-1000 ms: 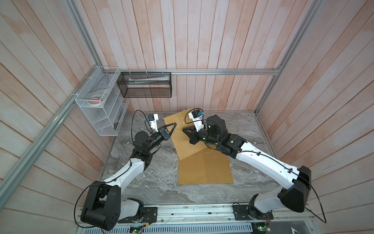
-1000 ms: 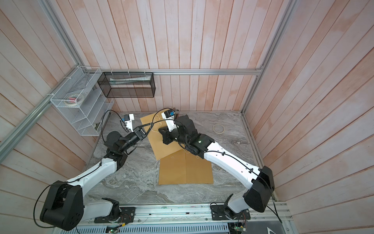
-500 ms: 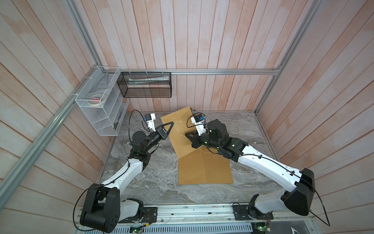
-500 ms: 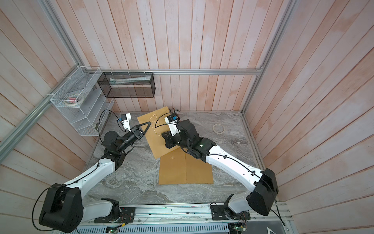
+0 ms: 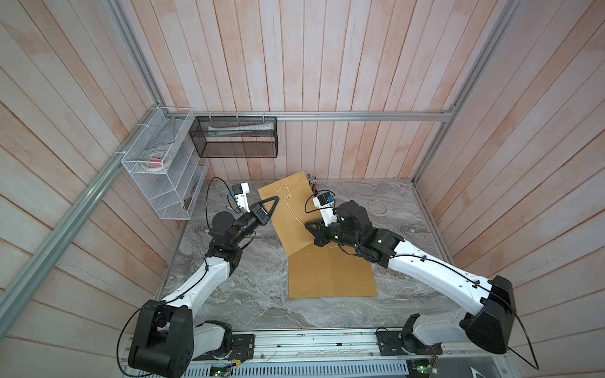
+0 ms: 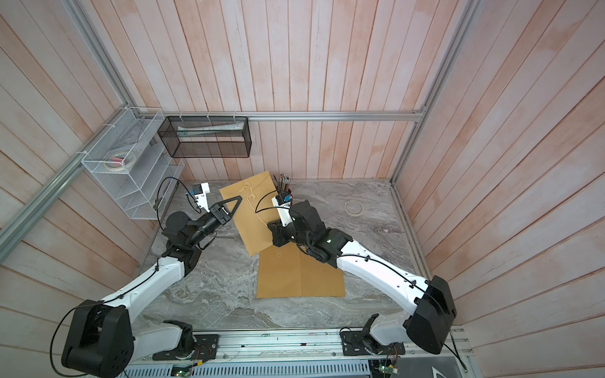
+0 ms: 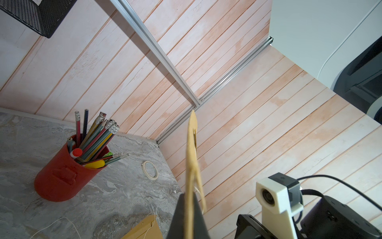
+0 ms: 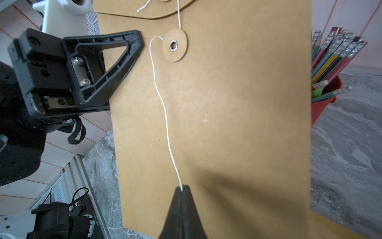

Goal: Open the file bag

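- bench (image 5: 248,294): grey marbled top, boxed in by wooden plank walls.
- wire rack (image 5: 163,173): white, fixed to the wall on the left arm's side.
- mesh basket (image 5: 235,137): black, hung on the back wall.
- pen cup (image 7: 60,175): red, full of pencils, upright on the bench just behind the file bag; it is partly hidden by the bag in both top views.
- tape roll (image 5: 379,207): flat on the bench, well apart, beyond the right arm.
- second envelope (image 5: 330,275): brown, flat on the bench, under the right arm's wrist.
- file bag (image 5: 291,212): brown paper, lifted off the bench and tilted between the two arms; its lower end is over the second envelope's far edge.
- string (image 8: 165,111): white, runs from the paper disc (image 8: 174,45) down the bag's face.
- left gripper (image 5: 276,198): closed on the bag's side edge near the flap end.
- right gripper (image 8: 183,189): closed, pinching the string's free end, in front of the bag's face.
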Robot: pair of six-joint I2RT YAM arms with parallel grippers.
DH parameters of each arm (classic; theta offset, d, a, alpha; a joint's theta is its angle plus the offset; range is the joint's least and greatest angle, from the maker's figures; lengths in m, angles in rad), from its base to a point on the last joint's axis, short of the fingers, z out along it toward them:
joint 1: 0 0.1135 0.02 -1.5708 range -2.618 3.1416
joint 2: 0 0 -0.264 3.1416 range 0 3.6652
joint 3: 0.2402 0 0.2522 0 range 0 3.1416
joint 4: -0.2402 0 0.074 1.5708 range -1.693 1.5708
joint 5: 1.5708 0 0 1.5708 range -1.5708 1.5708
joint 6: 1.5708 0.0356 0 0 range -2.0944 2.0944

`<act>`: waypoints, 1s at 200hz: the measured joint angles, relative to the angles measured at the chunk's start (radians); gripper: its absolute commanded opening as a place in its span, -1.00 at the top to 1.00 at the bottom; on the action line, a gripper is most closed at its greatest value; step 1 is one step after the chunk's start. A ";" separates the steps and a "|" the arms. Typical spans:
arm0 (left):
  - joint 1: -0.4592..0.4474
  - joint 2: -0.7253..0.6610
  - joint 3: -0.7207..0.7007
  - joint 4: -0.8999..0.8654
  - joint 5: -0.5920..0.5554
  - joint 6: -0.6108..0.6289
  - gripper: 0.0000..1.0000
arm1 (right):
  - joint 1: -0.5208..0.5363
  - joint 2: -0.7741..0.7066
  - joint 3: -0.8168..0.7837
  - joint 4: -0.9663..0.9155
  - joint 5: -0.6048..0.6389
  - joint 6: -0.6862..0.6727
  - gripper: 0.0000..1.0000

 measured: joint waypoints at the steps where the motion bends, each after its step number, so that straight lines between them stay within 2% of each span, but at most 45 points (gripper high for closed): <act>1: 0.000 0.000 0.000 0.000 0.000 0.000 1.00 | 0.000 -0.001 -0.001 -0.002 0.000 0.000 1.00; 153: 0.017 -0.036 0.000 -0.018 -0.019 0.014 1.00 | -0.033 -0.050 -0.032 -0.014 0.026 0.016 1.00; 200: 0.018 -0.048 0.000 -0.021 -0.034 0.015 1.00 | -0.033 -0.048 -0.055 0.025 -0.022 0.042 1.00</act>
